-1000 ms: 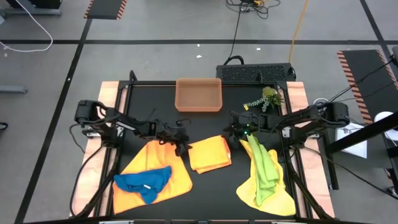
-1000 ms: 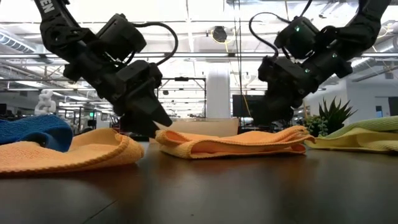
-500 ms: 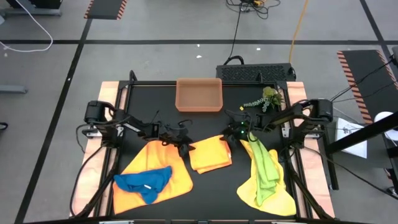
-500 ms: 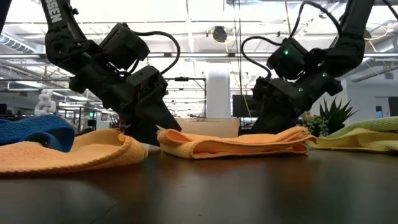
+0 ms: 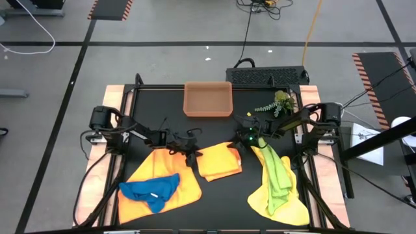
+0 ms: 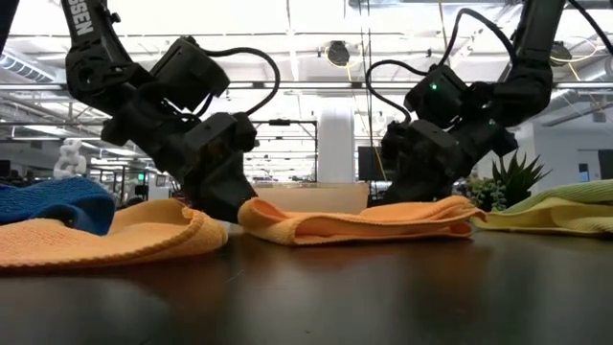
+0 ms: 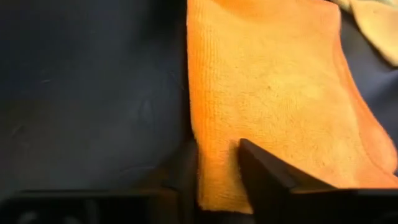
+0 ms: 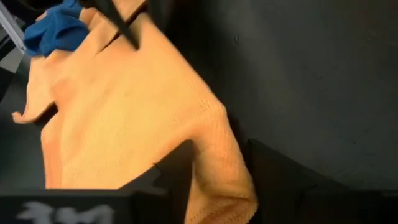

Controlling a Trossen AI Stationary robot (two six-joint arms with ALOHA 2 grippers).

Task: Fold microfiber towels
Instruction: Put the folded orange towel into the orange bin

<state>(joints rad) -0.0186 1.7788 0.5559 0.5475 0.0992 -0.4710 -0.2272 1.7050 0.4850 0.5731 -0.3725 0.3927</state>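
Folded orange towel [image 5: 219,162] lies mid-table between flat orange [image 5: 170,174] and yellow-green [image 5: 278,185] piles.

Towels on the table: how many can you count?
5: folded yellow towel in the middle; orange towel front-left with blue towel on it; lime green towel over yellow towel front-right. More could be hidden underneath.

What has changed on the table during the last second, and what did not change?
Both grippers came down to the folded yellow-orange towel. The left gripper closed its fingers around the towel's left far corner, and the right gripper closed around its right far corner. The towel itself, the blue towel, the green towel and the tray stayed in place.
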